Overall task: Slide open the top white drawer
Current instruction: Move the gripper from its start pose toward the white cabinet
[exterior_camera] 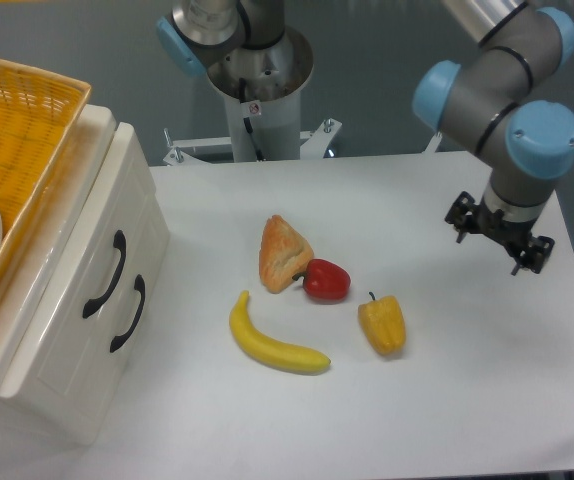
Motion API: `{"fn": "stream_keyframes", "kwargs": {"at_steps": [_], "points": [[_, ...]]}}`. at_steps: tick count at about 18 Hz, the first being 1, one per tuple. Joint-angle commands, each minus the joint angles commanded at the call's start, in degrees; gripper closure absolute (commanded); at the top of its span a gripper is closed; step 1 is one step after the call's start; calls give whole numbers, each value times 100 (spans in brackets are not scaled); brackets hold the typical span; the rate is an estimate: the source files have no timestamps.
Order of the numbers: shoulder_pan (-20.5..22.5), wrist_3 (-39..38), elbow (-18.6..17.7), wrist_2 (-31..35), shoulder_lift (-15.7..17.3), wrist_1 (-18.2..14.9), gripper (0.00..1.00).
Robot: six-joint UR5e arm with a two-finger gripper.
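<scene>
At the left stands a cream-white cabinet, and the top white drawer (79,235) is pushed in flush, its curved black handle (105,275) facing the table. The lower drawer's handle (128,313) sits just beside it. My gripper (488,248) hangs over the right side of the table, far from the cabinet, pointing down. It is open, and nothing is between its fingers.
A yellow wicker basket (27,130) rests on top of the cabinet. On the table between gripper and cabinet lie a pastry (282,252), a red pepper (326,280), a yellow pepper (383,324) and a banana (272,341). The arm's base (257,80) stands behind.
</scene>
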Motion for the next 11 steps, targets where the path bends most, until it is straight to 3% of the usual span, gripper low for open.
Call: {"fn": "stream_keyframes", "kwargs": {"at_steps": [6,11], "points": [[-237,-632,-27,-201,483,-930,0],[-658,-1888,-203,-799,800,-1002,0]]}}
